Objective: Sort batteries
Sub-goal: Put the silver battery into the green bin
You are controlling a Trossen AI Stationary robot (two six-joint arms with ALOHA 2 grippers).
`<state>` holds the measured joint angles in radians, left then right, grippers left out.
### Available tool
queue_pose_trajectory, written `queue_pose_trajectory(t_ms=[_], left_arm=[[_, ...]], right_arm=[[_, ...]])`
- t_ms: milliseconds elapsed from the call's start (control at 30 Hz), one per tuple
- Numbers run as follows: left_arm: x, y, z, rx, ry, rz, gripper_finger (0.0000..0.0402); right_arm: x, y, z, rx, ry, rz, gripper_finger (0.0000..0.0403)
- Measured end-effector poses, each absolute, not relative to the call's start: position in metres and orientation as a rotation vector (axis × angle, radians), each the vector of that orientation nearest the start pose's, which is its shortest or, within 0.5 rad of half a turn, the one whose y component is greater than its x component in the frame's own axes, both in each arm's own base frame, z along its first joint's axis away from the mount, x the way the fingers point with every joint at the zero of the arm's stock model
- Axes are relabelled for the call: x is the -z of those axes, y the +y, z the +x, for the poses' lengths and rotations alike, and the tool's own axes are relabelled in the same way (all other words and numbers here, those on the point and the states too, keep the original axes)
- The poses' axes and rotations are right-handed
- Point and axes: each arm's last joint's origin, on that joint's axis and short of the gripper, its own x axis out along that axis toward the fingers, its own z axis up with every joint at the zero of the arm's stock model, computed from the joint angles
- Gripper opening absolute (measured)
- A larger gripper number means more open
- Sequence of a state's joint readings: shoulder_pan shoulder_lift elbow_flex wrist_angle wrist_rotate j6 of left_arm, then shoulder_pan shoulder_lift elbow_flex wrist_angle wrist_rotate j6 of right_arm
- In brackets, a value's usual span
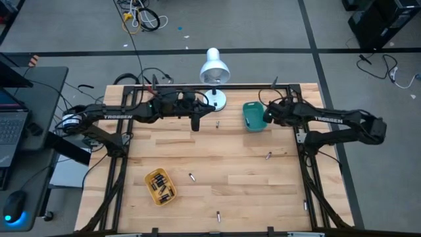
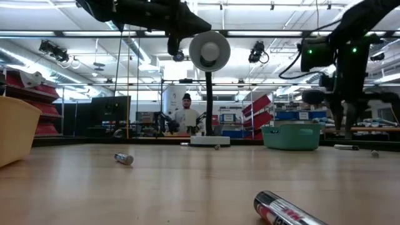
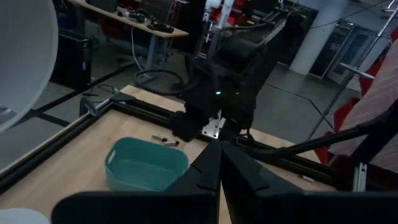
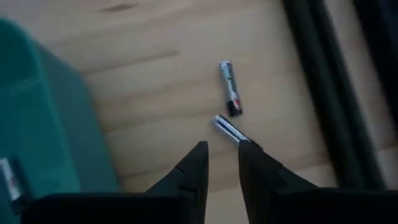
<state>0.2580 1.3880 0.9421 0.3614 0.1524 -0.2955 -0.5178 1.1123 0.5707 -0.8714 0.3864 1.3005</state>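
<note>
Several batteries lie in the yellow tray, and loose ones rest on the wood. The teal tray stands at the far right with one battery inside. My right gripper hangs beside that tray, open by a narrow gap and pointing steeply down. Just beyond its tips two batteries lie on the table; the nearer one ends at one fingertip, and I cannot tell whether it touches. My left gripper is shut and empty, level and high near the lamp.
A white desk lamp stands at the far edge between the arms. The black frame rail runs close behind the two batteries. Another battery lies near the lamp's base. The middle of the wooden top has loose batteries on it.
</note>
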Motion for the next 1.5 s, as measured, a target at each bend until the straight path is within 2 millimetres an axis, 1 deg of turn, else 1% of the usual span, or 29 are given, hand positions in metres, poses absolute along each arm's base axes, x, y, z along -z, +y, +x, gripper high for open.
queue_pose_trajectory(t_ms=[100,233,333,433,500,633,800,900,1067,1167,1400,1500], left_arm=[[-0.303,0.074,0.306,-0.096,0.070,-0.312,0.0021],[-0.301,0.072,0.306,-0.023,0.107,-0.328,0.0021],[-0.294,0.070,0.305,0.029,0.180,-0.342,0.0021],[-0.289,0.069,0.304,0.028,0.233,-0.320,0.0021],[-0.287,0.070,0.303,0.015,0.251,-0.296,0.0021],[-0.287,0.072,0.303,-0.003,0.248,-0.254,0.0021],[-0.287,0.073,0.303,-0.001,0.249,-0.236,0.0021],[-0.287,0.073,0.303,-0.003,0.250,-0.231,0.0021],[-0.287,0.074,0.303,-0.051,0.244,-0.226,0.0021],[-0.288,0.074,0.303,-0.047,0.242,-0.230,0.0021],[-0.288,0.074,0.303,-0.048,0.238,-0.250,0.0021],[-0.289,0.076,0.303,-0.061,0.227,-0.245,0.0021]], right_arm=[[-0.161,-0.095,0.123,1.623,0.745,1.105,0.0075],[-0.155,-0.100,0.115,1.671,0.747,1.078,0.0075],[-0.155,-0.105,0.117,1.637,0.722,1.036,0.0075],[-0.156,-0.110,0.119,1.603,0.699,1.011,0.0075],[-0.155,-0.113,0.119,1.610,0.690,1.015,0.0075],[-0.147,-0.117,0.120,1.645,0.730,1.031,0.0075],[-0.134,-0.121,0.125,1.623,0.828,1.005,0.0075],[-0.128,-0.123,0.129,1.602,0.854,1.029,0.0075],[-0.122,-0.125,0.132,1.574,0.913,0.993,0.0075],[-0.122,-0.126,0.132,1.570,0.920,0.989,0.0066],[-0.124,-0.125,0.132,1.559,0.906,0.994,0.0013],[-0.124,-0.125,0.131,1.557,0.911,0.991,0.0010]])
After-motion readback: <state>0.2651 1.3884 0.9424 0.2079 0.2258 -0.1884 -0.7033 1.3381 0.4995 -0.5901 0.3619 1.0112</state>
